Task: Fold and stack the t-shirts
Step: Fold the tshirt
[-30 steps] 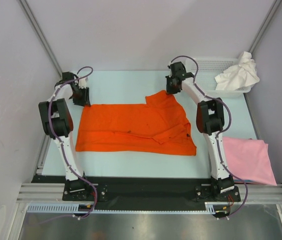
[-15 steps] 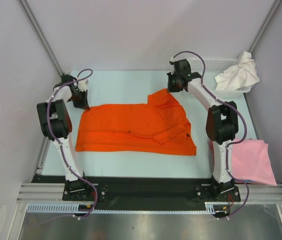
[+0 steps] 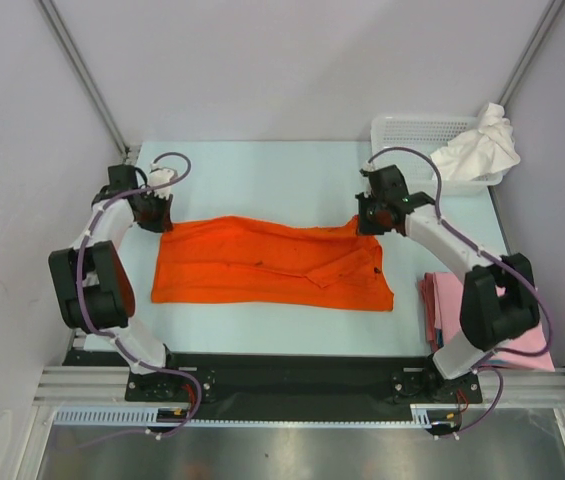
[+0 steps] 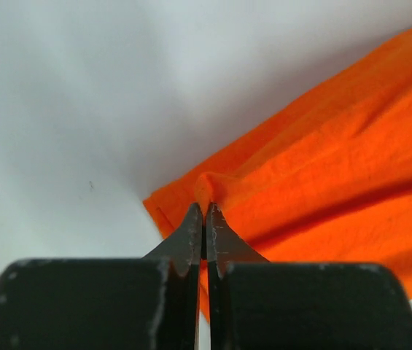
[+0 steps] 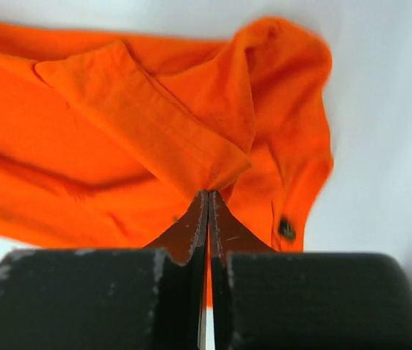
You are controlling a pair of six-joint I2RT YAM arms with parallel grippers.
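Robotics lab test cell | plain grey panel walls point(image 3: 262, 60) | aluminium frame rail point(image 3: 82, 385) | pale-blue worktable point(image 3: 262, 170)

Left gripper point(image 3: 155, 212) at far-left corner of orange t-shirt point(image 3: 272, 265), jaws pinched flat on cloth fold (no gap in wrist view). Left arm folded, elbow left of shirt. Right gripper point(image 3: 366, 222) at far-right corner, jaws likewise clamped on fabric. Right arm stretched diagonally, elbow right of shirt.
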